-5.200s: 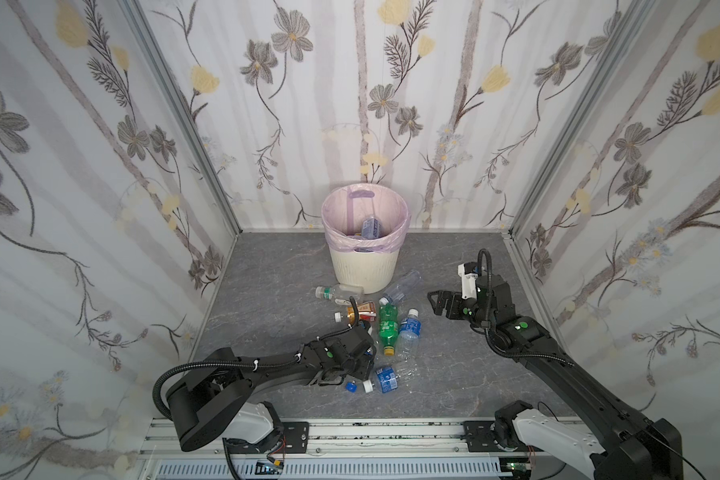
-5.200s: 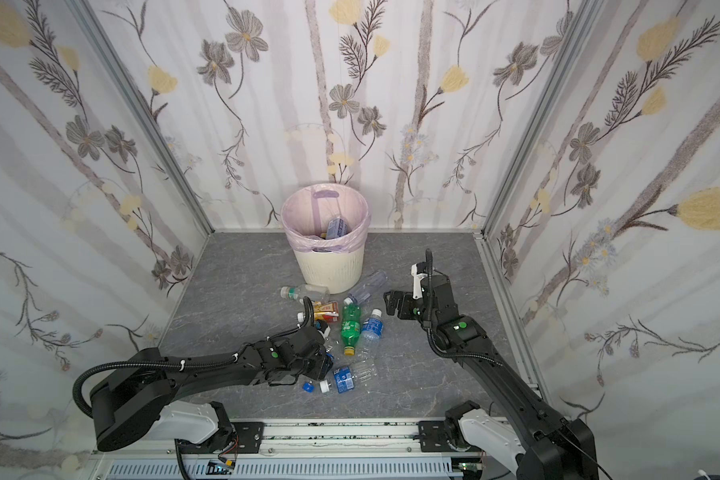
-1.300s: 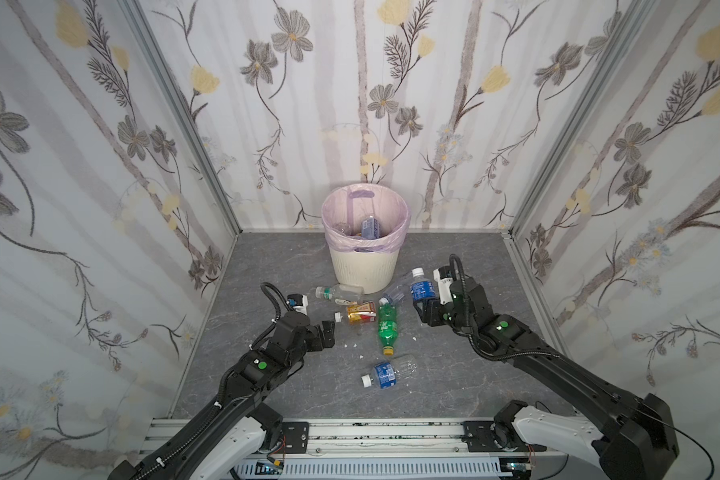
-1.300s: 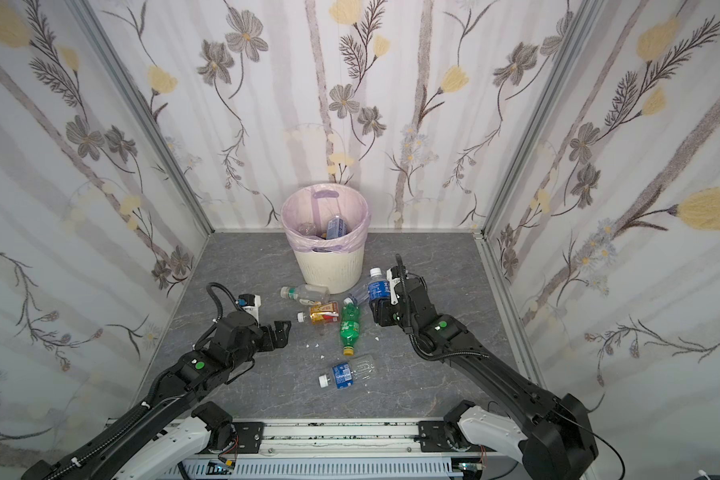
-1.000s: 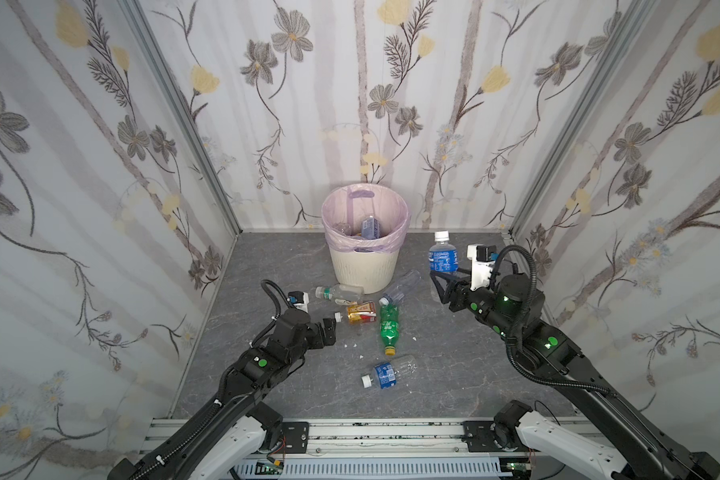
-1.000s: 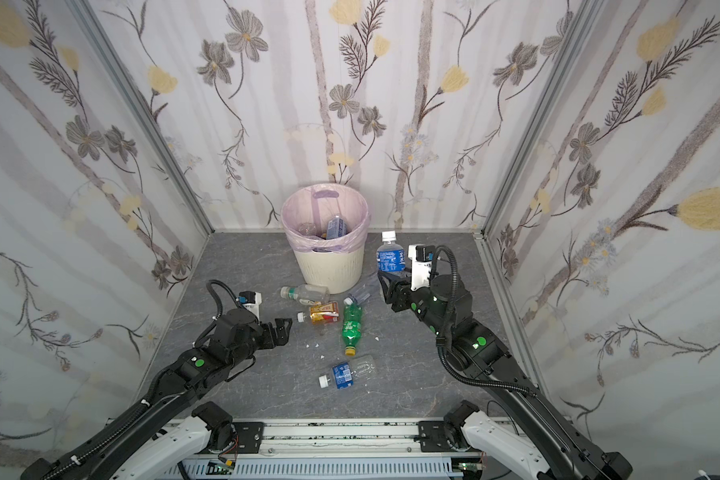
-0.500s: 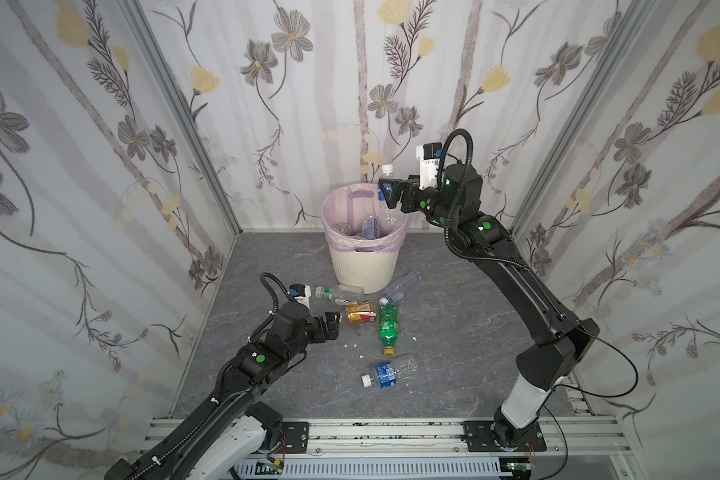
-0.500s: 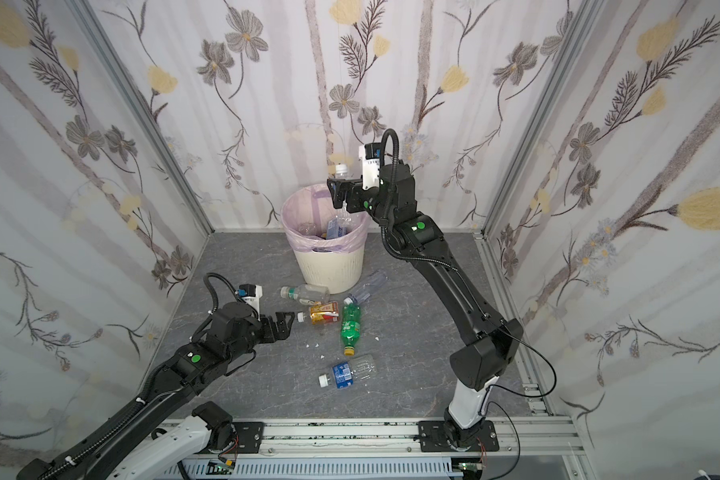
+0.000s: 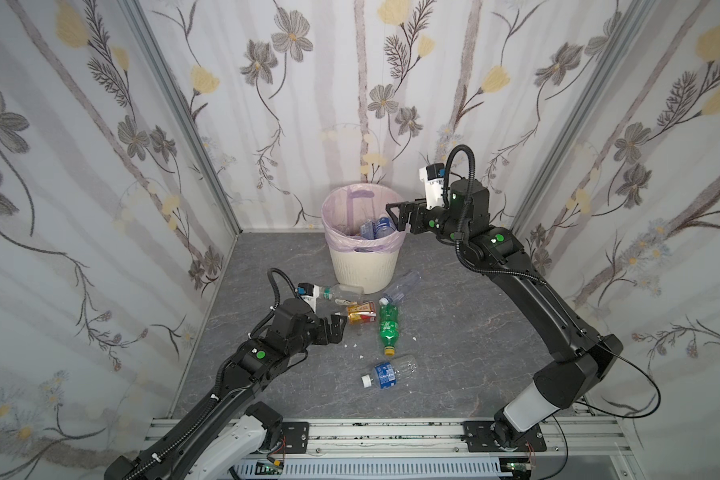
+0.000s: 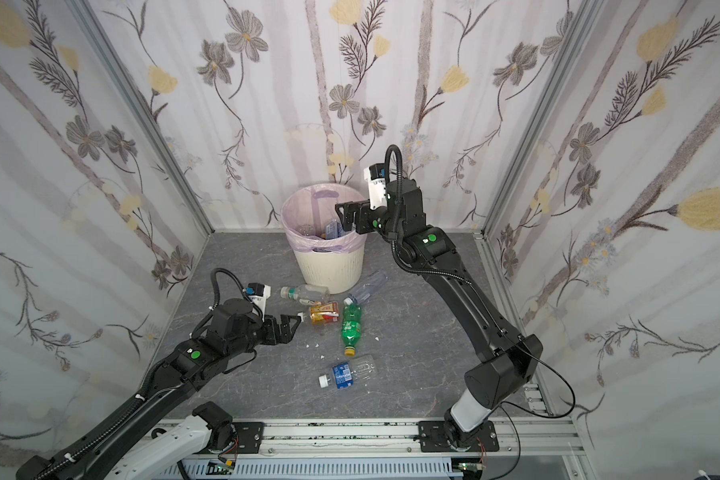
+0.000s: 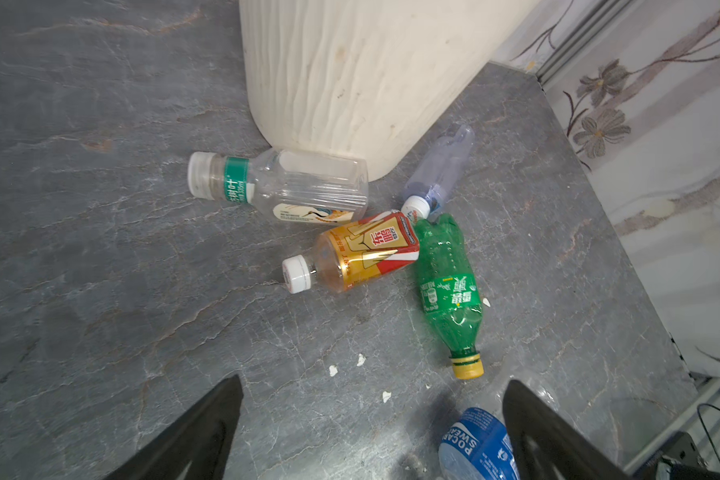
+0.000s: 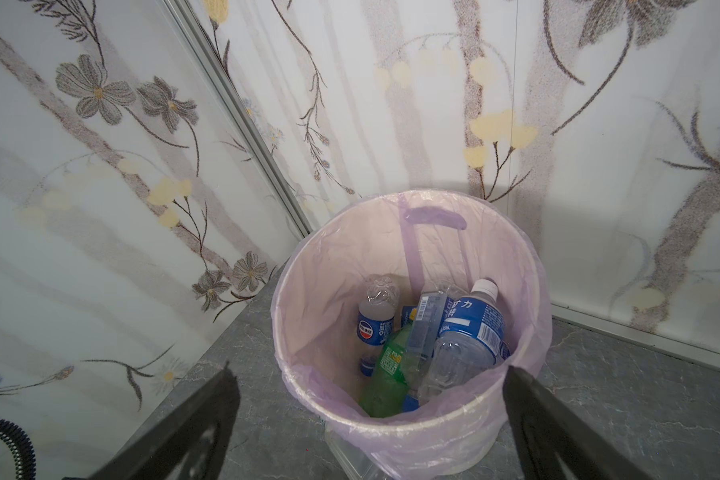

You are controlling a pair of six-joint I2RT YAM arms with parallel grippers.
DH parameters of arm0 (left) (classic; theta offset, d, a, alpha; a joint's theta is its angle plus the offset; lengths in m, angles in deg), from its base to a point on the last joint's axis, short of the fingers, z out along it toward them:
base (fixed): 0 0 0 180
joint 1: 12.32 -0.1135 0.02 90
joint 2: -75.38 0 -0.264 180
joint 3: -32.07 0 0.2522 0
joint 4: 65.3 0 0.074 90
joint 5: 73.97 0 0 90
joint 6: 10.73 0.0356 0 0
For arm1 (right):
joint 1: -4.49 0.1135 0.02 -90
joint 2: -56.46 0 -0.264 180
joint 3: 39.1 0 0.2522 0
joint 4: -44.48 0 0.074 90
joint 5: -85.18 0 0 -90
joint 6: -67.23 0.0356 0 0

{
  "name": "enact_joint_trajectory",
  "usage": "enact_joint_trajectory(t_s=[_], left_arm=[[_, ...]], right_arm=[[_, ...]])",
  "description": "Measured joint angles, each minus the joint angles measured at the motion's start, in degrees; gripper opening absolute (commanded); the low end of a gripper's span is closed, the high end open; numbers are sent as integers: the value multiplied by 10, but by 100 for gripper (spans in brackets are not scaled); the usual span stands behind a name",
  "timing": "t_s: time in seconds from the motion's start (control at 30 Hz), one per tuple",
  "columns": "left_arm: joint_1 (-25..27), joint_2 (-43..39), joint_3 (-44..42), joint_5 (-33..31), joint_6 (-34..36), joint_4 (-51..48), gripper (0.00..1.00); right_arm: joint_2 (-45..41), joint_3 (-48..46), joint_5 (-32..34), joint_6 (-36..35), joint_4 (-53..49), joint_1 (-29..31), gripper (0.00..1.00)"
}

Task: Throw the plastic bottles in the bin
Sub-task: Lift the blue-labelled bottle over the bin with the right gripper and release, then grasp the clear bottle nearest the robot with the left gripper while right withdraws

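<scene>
The cream ribbed bin (image 9: 364, 270) (image 10: 333, 270) with a lilac liner (image 12: 321, 266) holds several plastic bottles, topmost a blue-labelled one (image 12: 470, 328). My right gripper (image 9: 395, 216) (image 10: 344, 218) (image 12: 371, 374) hangs open and empty over the bin's right rim. On the floor lie a clear bottle with a green band (image 9: 337, 293) (image 11: 283, 187), a red-gold one (image 9: 360, 312) (image 11: 362, 253), a green one (image 9: 387, 324) (image 11: 447, 286), a pale bluish one (image 9: 402, 286) and a blue-labelled one (image 9: 387, 372) (image 11: 479, 444). My left gripper (image 9: 339, 328) (image 10: 289, 326) (image 11: 373, 382) is open, low, left of the red-gold bottle.
Small white scraps (image 11: 333, 370) dot the grey floor between my left gripper and the green bottle. Flowered walls close the cell on three sides, and a metal rail (image 9: 350, 432) runs along the front edge.
My right arm swung the blue-labelled bottle up from the floor to the bin and opened; the bottle now lies in the bin. The left arm has drawn back to the left from the front bottles.
</scene>
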Motion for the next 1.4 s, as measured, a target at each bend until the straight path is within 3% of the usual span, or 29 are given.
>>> enact_joint_trajectory(t_s=[0.13, 0.5, 0.67, 1.13, 1.4], left_arm=[[40, 24, 3, 23, 20, -1, 100], [216, 140, 35, 28, 82, 1, 100], [263, 189, 43, 28, 99, 12, 100], [327, 365, 72, 12, 113, 103, 90], [349, 457, 99, 11, 104, 135, 70]], right_arm=[[-58, -105, 6, 1, 12, 0, 100], [-235, -438, 36, 23, 45, -42, 100], [-278, -537, 36, 44, 56, -63, 100], [-311, -604, 35, 67, 92, -74, 100], [-339, -626, 39, 67, 91, -82, 100]])
